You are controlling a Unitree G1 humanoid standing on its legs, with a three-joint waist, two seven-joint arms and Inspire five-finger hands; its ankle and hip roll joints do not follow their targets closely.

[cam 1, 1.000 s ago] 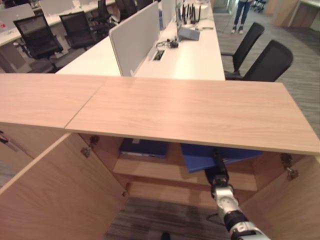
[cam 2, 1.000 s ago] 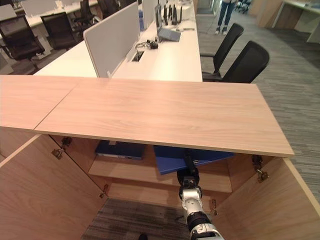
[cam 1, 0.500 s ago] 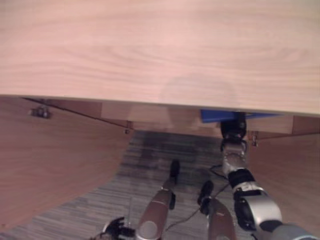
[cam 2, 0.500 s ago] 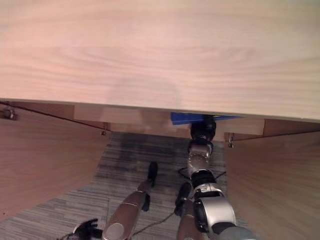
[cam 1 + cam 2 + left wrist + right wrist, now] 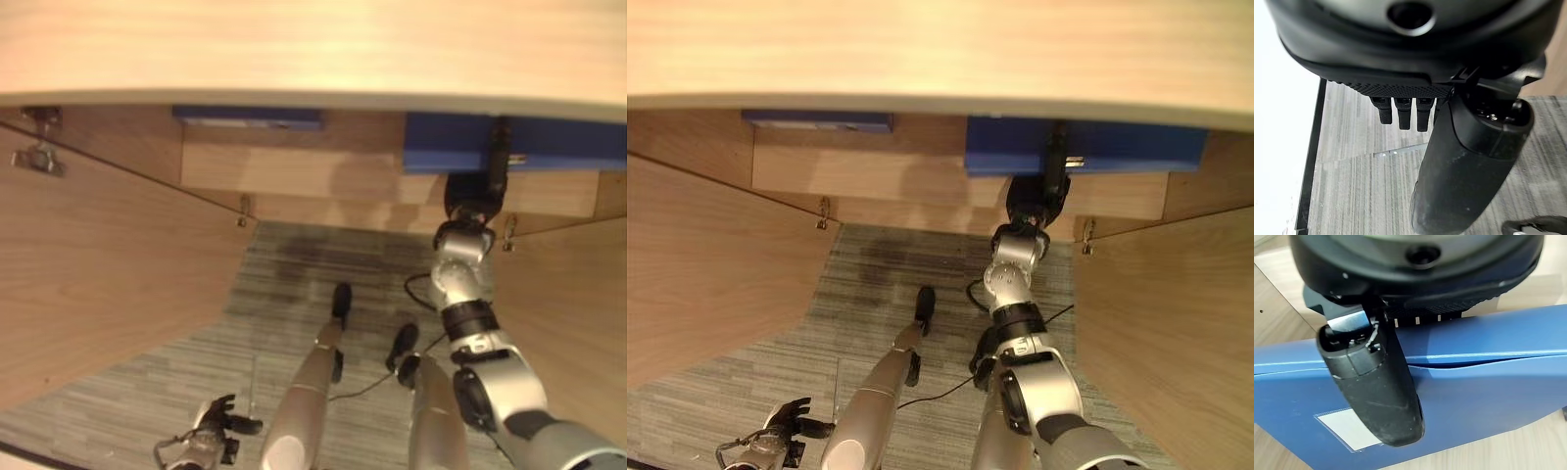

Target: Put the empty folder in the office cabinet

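Observation:
A blue folder [image 5: 549, 142] with a white label [image 5: 1344, 428] lies flat at the right end of the open cabinet's shelf [image 5: 294, 171], just under the wooden top [image 5: 313, 49]. My right hand [image 5: 478, 201] reaches up to the folder's front edge. Its thumb [image 5: 1376, 387] is pressed on the cover and its fingers are tucked underneath, so it is shut on the folder [image 5: 1488, 382]. My left hand [image 5: 211, 431] hangs low by the carpet with its fingers [image 5: 1403, 110] relaxed and nothing in it.
A second blue folder [image 5: 247, 117] lies on the same shelf further left. The cabinet's two doors stand open, the left door [image 5: 98, 274] and the right door [image 5: 578, 323], with grey carpet [image 5: 294, 284] between them.
The camera has tilted down from the office to the cabinet front and floor. My right hand keeps its hold on the folder at the shelf. The left hand has come into view.

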